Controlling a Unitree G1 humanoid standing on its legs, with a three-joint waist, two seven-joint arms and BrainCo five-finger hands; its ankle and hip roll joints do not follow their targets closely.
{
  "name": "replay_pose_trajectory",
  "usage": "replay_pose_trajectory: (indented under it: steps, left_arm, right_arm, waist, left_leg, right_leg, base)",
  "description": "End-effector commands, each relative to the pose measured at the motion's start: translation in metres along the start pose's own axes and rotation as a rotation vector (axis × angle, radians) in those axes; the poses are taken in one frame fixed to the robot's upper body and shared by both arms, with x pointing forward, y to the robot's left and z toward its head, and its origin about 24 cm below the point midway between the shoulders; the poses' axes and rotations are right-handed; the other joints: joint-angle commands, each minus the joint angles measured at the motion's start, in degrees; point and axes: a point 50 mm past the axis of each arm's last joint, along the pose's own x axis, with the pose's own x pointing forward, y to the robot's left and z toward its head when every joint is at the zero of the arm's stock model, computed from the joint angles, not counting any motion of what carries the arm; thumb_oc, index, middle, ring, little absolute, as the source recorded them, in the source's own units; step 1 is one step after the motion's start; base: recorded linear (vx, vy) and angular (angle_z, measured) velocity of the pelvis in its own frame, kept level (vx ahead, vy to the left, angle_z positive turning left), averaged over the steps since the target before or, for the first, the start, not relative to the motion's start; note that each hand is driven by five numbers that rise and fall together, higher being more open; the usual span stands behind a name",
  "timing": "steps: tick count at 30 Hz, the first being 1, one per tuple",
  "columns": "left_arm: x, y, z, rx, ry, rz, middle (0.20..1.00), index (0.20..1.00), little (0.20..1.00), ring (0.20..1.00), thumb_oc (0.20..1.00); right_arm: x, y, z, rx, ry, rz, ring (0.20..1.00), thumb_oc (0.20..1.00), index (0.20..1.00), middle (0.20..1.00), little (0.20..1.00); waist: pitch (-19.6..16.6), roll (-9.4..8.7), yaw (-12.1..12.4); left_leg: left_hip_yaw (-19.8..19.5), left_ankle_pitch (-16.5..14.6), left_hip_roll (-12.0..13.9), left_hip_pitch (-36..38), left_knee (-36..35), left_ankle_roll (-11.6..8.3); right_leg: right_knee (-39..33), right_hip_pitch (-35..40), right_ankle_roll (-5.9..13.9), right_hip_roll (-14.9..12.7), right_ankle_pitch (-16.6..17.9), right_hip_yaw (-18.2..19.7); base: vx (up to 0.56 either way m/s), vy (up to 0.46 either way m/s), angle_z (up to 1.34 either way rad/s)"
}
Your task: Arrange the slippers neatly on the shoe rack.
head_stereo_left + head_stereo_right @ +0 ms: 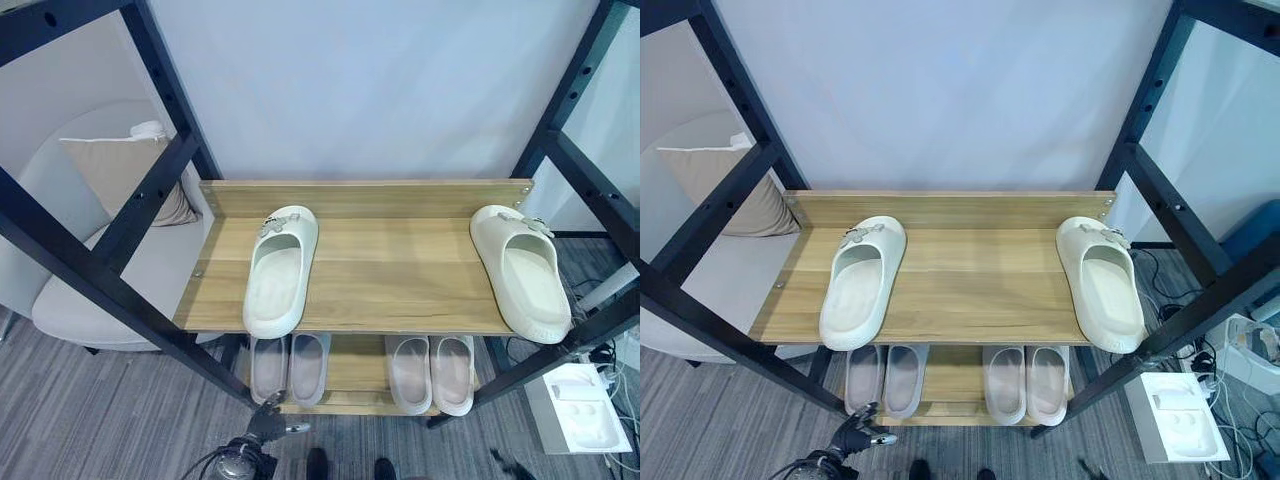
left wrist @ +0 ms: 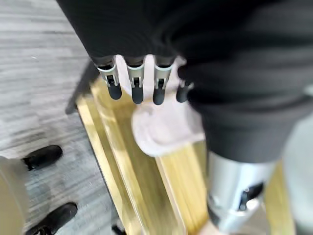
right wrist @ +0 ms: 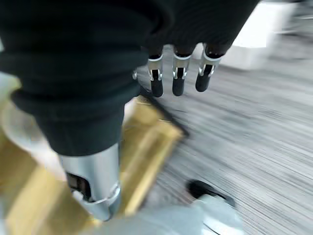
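We see two cream slippers on the shoe rack's top shelf, well apart: the left slipper near the left side, the right slipper at the right edge. Two greyish pairs sit on the lower shelf. Black frame bars cross in front. Our left hand and right hand hang with fingers relaxed, holding nothing. A cushioned chair stands left.

Setting: indoor test area furnished as a home entryway. Evidence: low wooden shoe rack against a plain white wall; light armchair with beige cushion beside it; grey wood-grain floor; black perforated metal frame enclosing the scene; white power strip with trailing cords on the floor.
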Motion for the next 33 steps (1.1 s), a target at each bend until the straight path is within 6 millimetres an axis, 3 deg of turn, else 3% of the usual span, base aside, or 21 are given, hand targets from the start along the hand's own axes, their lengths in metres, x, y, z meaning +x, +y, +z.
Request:
replay_pose_trajectory:
  steps: [1,4,5,6,13,21,33]
  left_arm:
    - [0.011,0.002,0.048,0.078,-0.190,-0.094,1.000,1.000,1.000,1.000,1.000]
    - [0.011,-0.011,0.086,0.235,-0.323,-0.230,1.000,1.000,1.000,1.000,1.000]
    - [0.011,-0.011,0.086,0.235,-0.323,-0.230,1.000,1.000,1.000,1.000,1.000]
    - [0.010,-0.024,0.111,0.384,-0.410,-0.339,1.000,1.000,1.000,1.000,1.000]
    - [-0.015,-0.052,0.183,0.603,-0.697,-0.571,1.000,1.000,1.000,1.000,1.000]
    - [-0.036,-0.065,0.213,0.636,-0.820,-0.699,1.000,1.000,1.000,1.000,1.000]
    - [-0.099,-0.057,0.251,0.341,-0.997,-0.930,1.000,1.000,1.000,1.000,1.000]
  right_arm:
    - [0.005,-0.011,0.008,0.002,-0.012,-0.062,1.000,1.000,1.000,1.000,1.000]
    - [0.008,-0.012,-0.003,0.050,0.081,-0.094,1.000,1.000,1.000,1.000,1.000]
    - [0.008,-0.012,-0.003,0.050,0.081,-0.094,1.000,1.000,1.000,1.000,1.000]
    - [0.011,-0.017,-0.003,0.080,0.110,-0.122,1.000,1.000,1.000,1.000,1.000]
    - [0.017,-0.029,0.016,0.083,0.044,-0.168,1.000,1.000,1.000,1.000,1.000]
    - [0.018,-0.036,0.029,0.061,-0.011,-0.173,1.000,1.000,1.000,1.000,1.000]
    - [0.013,-0.029,0.024,0.022,-0.027,-0.127,1.000,1.000,1.000,1.000,1.000]
  waist:
    - [0.4,-0.09,-0.6]
    - [0.3,0.61,-1.3]
    - [0.3,0.60,-1.3]
    - [0.1,1.28,-2.0]
    - [0.0,2.78,-3.7]
    - [0.4,3.57,-5.1]
    - [0.7,2.96,-3.5]
  left_leg:
    - [2.1,-2.4,2.6,1.2,0.0,-3.19]
    - [2.1,-2.6,2.6,1.4,0.0,-3.19]
    - [2.1,-2.6,2.6,1.5,0.0,-3.19]
    - [2.2,-2.7,2.6,1.5,0.0,-3.30]
    - [2.7,-2.4,2.7,1.4,0.0,-3.52]
    - [3.3,-2.4,2.8,1.8,0.0,-3.63]
    - [2.2,-2.5,2.5,2.1,0.0,-3.59]
  right_leg:
    - [1.0,-1.8,5.14,-4.8,-0.6,0.1]
    - [1.0,-1.6,5.16,-4.8,-0.9,0.2]
    - [1.0,-1.6,5.16,-4.8,-0.9,0.2]
    - [1.1,-1.5,5.19,-4.9,-1.1,0.2]
    - [1.4,-2.0,5.13,-4.8,-1.0,0.8]
    - [1.9,-2.1,5.08,-4.7,-1.3,1.5]
    - [1.6,-0.7,4.96,-5.1,-1.8,0.3]
  base:
    - [0.01,-0.026,-0.14]
    - [0.01,-0.021,-0.15]
    - [0.00,-0.017,-0.04]
    - [0.00,0.000,0.00]
    - [-0.01,-0.006,0.00]
    - [0.00,-0.002,0.00]
    - [0.00,-0.002,0.01]
